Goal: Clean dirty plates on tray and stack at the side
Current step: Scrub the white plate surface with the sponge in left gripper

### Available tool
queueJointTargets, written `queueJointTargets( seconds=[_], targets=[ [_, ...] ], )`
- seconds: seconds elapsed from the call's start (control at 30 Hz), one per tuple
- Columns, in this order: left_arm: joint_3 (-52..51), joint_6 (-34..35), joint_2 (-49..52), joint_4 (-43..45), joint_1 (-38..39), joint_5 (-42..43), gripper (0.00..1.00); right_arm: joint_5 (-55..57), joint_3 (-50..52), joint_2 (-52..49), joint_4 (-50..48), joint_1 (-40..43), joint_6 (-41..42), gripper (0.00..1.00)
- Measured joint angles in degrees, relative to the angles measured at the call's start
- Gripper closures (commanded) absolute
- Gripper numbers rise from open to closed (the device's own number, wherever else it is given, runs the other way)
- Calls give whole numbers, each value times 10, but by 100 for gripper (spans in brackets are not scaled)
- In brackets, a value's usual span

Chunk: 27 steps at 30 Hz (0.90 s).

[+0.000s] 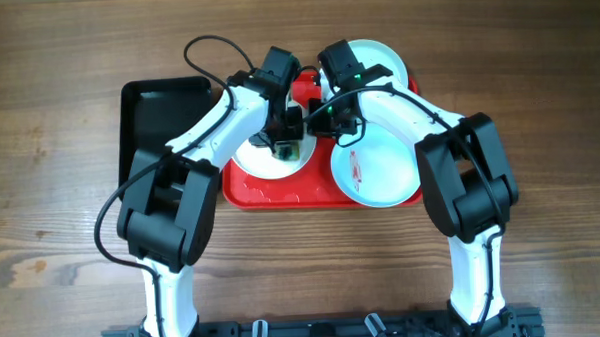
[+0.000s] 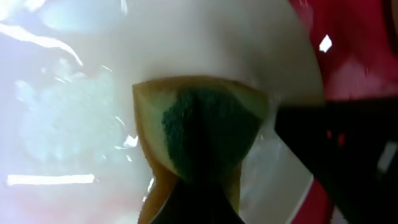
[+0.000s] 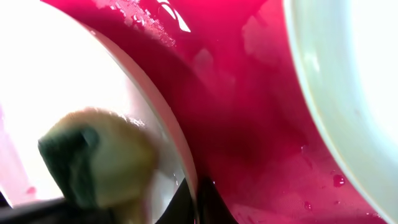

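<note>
while my left pincer [image 1: 285, 134] is clamped on the sponge [image 2: 199, 124], pressing it onto the cream-white plate [image 2: 217, 43], i cannot tell how my right pincer [image 1: 323, 116] stands beside that plate's edge. the plate lies in the red tray [image 1: 281, 196], a smeared pale blue plate [image 1: 380, 171] beside it.

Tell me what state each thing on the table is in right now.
Sponge: squeezed in the left claw, pressed on the white plate.
Left claw: shut on the sponge.
Right claw: by the white plate's rim, grip unclear.
White plate: on the red tray, under the sponge.
Front plate: red smear, dirty.
Back plate: no smear visible.
Red tray: wet.
Black tray: lying flat.
</note>
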<state>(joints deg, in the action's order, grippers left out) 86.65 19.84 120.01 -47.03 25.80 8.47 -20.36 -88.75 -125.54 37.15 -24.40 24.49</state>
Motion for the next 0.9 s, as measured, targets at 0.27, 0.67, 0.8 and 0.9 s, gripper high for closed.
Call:
queueJointTargets(
  seconds=[0.27,0.67,0.8,0.9],
  targets=[
    [-1,-19,0,-16,-37,57,96,-45,0,-8,-4,9,-23,96],
    [-3,-74,0,-71,-118,127,96,-111,0,-21,-13,22,-43,96],
    [-5,-86,0,-53,-90,139,96,-112,0,-21,-13,22,-43,96],
    [-7,-84,1,-15,-60,144,96,-112,0,-21,-13,22,-43,96]
  ],
)
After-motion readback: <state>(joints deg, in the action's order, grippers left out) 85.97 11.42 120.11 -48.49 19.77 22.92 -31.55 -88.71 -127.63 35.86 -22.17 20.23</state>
